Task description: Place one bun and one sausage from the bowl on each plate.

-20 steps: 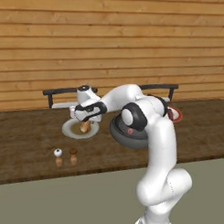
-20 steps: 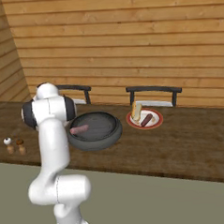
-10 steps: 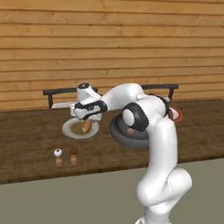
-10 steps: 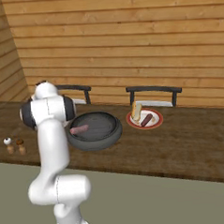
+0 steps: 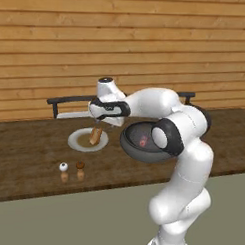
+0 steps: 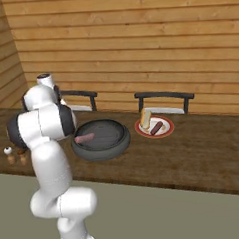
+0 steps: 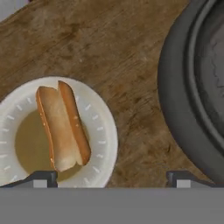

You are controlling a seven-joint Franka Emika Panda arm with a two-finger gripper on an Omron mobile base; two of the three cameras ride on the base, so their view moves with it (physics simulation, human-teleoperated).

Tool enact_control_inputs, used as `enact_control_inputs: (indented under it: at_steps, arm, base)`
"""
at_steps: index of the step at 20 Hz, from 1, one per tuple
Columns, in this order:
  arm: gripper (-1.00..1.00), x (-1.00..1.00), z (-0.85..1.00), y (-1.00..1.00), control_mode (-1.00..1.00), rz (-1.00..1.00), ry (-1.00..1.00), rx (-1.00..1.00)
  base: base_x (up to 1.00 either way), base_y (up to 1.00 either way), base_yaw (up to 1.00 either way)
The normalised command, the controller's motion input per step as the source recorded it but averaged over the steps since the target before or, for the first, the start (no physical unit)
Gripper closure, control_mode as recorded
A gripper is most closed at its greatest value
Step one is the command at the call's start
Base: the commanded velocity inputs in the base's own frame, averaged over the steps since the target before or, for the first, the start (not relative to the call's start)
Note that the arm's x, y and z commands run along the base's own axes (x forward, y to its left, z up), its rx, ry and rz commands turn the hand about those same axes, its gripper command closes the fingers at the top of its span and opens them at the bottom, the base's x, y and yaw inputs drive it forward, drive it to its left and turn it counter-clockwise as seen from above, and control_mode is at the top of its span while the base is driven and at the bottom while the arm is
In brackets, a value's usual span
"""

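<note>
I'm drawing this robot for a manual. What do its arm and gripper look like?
The arm is glossy white with rounded segments and dark grey joint caps. No cables or markings show. The gripper sits on a white hand with a dark band; its fingertips are small, dark and blocky.

Claw [image 5: 100, 124] open over bun [image 5: 95, 136], plate [image 5: 76, 140].

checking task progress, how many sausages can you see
2: one reddish-brown sausage lies in the wide dark grey bowl; another dark sausage lies on the far round white plate beside its bun. The arm may hide others.
</note>
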Motion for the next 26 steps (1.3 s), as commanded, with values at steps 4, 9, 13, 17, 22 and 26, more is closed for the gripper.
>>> enact_control_inputs:
  at_steps: [4,9,13,17,22,26]
  arm:
    - [-1.00,-0.54,0.77,-0.73,-1.00,-0.33,0.00,0.20]
    - [-1.00,-0.54,0.19,-0.76,-1.00,-0.30,0.00,0.22]
    - [-1.00,-0.24,0.00,-0.91,-1.00,-0.03,0.04,0.15]
    - [-1.00,0.08,-0.08,-0.60,-1.00,0.13,0.13,0.11]
    - [-1.00,0.19,-0.39,-0.31,-1.00,0.23,0.10,0.01]
    - [-1.00,0.14,-0.42,-0.04,-1.00,0.28,0.05,0.00]
  base:
    - [0.00,0.00,0.00]
    - [0.00,0.00,0.00]
    - [0.00,0.00,0.00]
    - [0.00,0.00,0.00]
    - [0.00,0.00,0.00]
    - [0.00,0.00,0.00]
